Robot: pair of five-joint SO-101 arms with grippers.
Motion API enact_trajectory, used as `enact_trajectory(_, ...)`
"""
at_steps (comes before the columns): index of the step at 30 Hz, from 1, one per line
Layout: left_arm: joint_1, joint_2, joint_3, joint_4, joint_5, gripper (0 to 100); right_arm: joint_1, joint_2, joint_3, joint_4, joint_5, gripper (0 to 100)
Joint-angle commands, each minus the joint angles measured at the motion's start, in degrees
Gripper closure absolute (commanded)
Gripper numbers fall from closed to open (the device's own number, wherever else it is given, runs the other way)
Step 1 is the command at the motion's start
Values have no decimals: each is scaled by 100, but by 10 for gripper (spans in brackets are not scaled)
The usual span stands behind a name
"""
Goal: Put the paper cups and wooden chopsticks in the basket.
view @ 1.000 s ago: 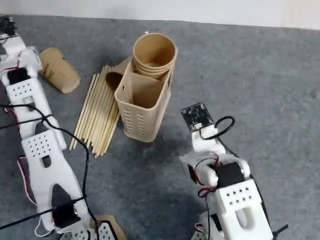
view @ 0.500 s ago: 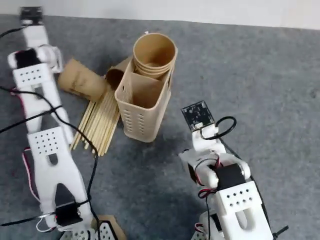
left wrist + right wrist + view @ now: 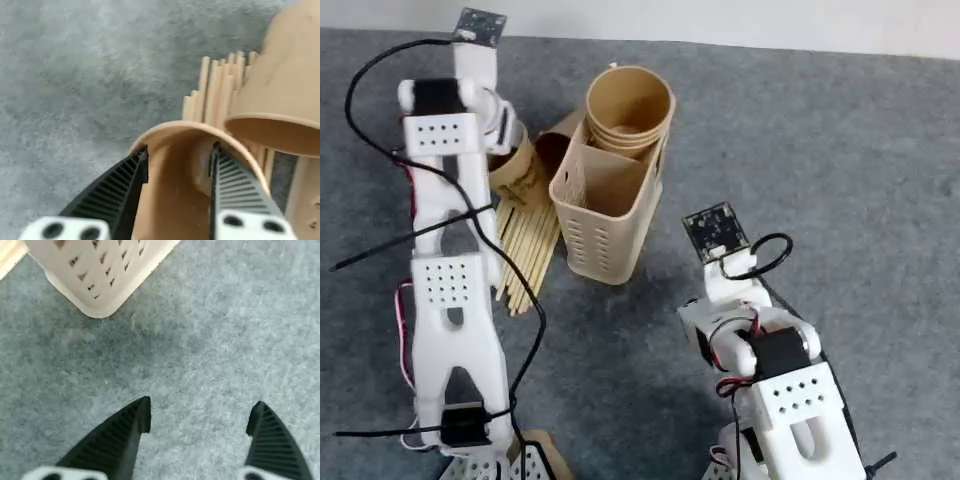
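Tan cup [image 3: 175, 200], tipped and rim-dented, is just beside the basket [image 3: 595, 240]. Left gripper's fingers are apart at its mouth. Right gripper [image 3: 197, 415] is released. The cup was formerly farther from the basket.

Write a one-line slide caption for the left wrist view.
Left gripper has its parted fingers at the mouth of a paper cup near the wooden chopsticks and a second paper cup on the grey carpet.

The high camera is looking steeply down over the worktop [image 3: 840, 150]; both wrist cameras are facing it closely, the right one sharing the basket [image 3: 600, 230].
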Motion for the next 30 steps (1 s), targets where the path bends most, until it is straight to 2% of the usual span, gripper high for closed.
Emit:
enact_trajectory(1,444,-479,-13,53,-62,779,-13,-101,-40,-75,44,689)
enact_trajectory(6,699,-1174,-48,62,-62,779,-13,-101,-31,-75,44,689)
enact_trajectory(12,532,-1771,-40,62,-79,779,-13,-101,-31,-66,44,689)
enact_trajectory(26,-910,-1692,48,18,-686,780,-13,-101,215,-207,44,689)
enact_trajectory(30,-1446,-1218,277,-431,-686,776,-40,-101,356,-242,44,689)
